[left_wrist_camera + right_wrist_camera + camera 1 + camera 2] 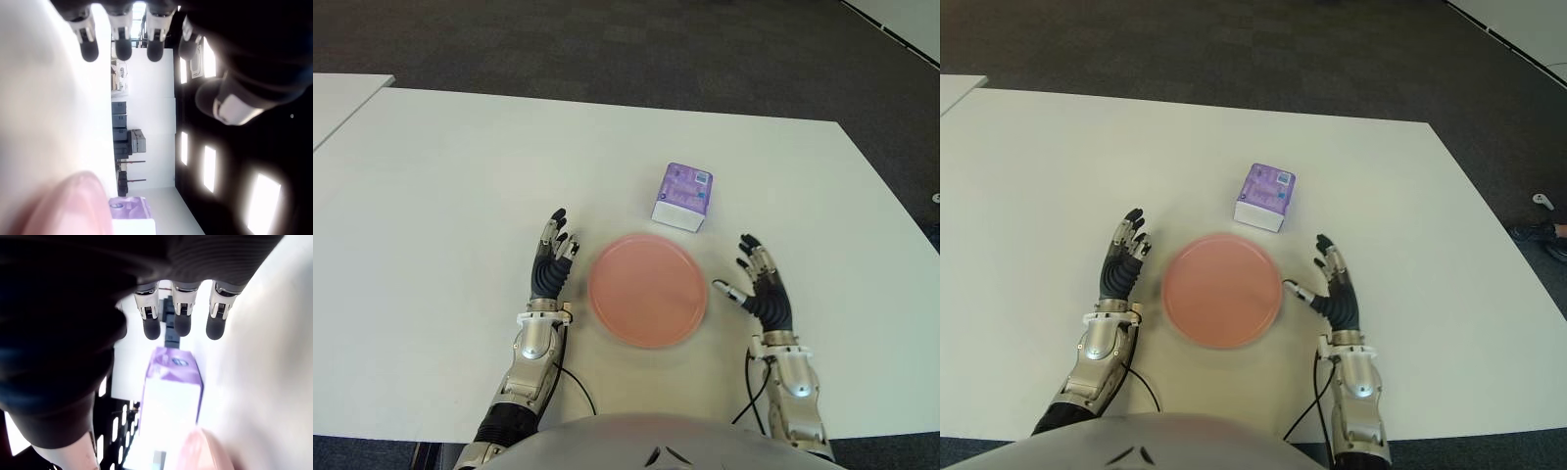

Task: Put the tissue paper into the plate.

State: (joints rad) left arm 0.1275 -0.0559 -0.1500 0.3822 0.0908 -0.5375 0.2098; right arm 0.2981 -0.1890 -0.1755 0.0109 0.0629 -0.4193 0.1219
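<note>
A purple and white tissue pack point(682, 196) stands on the white table point(440, 196), just beyond the pink round plate point(648, 289). The plate holds nothing. My right hand point(759, 279) shows to the right of the plate, fingers spread and holding nothing; its wrist view shows the tissue pack point(172, 396) ahead of the fingertips point(182, 325). My left hand point(551, 257) shows to the left of the plate, also open with fingers straight. The left wrist view catches the plate's rim point(73, 205) and the pack point(129, 213).
A second white table's corner point(337, 98) shows at the far left. Dark carpet point(656, 49) lies beyond the table's far edge. The table's right edge point(891, 225) runs well to the right of my right hand.
</note>
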